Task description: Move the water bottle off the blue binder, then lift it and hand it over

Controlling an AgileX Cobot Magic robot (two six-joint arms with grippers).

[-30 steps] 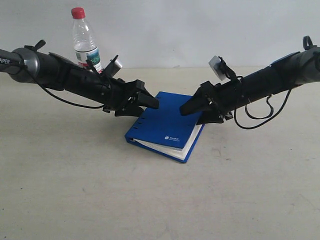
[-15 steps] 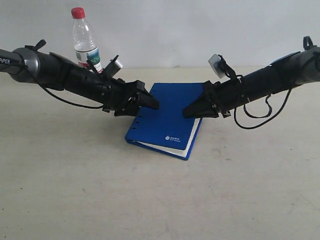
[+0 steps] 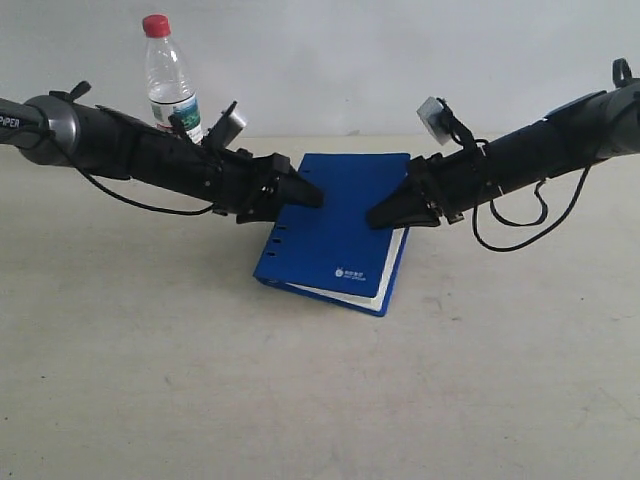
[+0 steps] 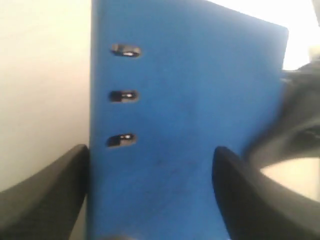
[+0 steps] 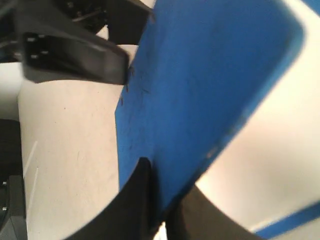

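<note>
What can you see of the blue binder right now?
The blue binder is flat, deep blue and stiff-looking. It has small slots along its spine edge, a small white logo and white pages showing at its near and right edges. It is tilted up off the table. The right gripper is shut on its page-side cover edge. The left gripper hangs open over the spine side, contact unclear. Nothing stands on it.

The left claw (image 4: 150, 152), jaws spread wide, frames the blue binder (image 4: 190, 110) and its three spine slots (image 4: 123, 95).
</note>
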